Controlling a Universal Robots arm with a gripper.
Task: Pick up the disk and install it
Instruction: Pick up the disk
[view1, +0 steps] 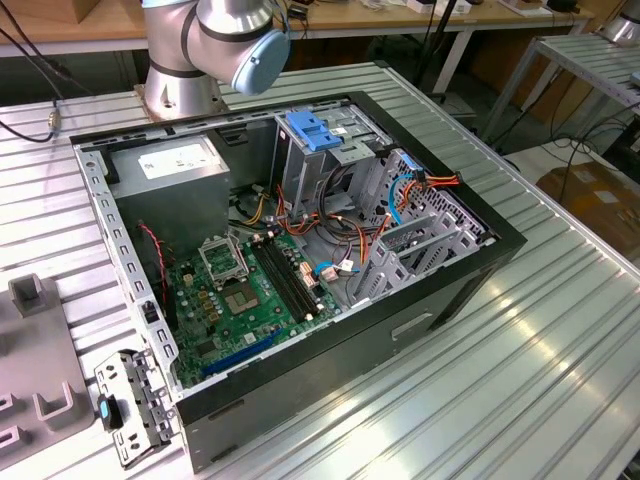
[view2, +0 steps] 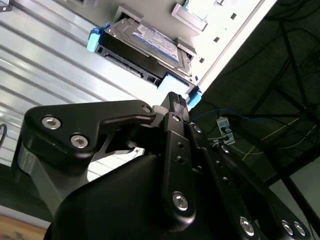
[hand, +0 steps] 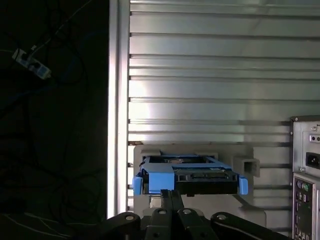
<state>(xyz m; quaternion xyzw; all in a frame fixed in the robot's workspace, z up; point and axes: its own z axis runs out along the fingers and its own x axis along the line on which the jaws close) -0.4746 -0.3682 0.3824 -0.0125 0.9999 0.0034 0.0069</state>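
The disk (hand: 200, 176), a dark grey drive in a bright blue carrier, rests in a grey holder (hand: 190, 149) on the ribbed metal table. The second wrist view shows the disk (view2: 145, 42) from the side, label up, with blue tabs at both ends. My gripper (hand: 170, 192) is just in front of the carrier's near blue tab, its two black fingers pressed together with nothing between them. In the second wrist view the gripper (view2: 173, 97) ends close to the blue corner tab; contact cannot be judged.
The open computer case (view1: 400, 330) lies on the table, motherboard and cables exposed, with a light-blue latch plate (view1: 312, 130) on its drive cage. The arm's base (view1: 200, 50) stands behind it. The table edge (hand: 117, 100) runs beside the holder. The case's rear panel (hand: 307, 170) is close by.
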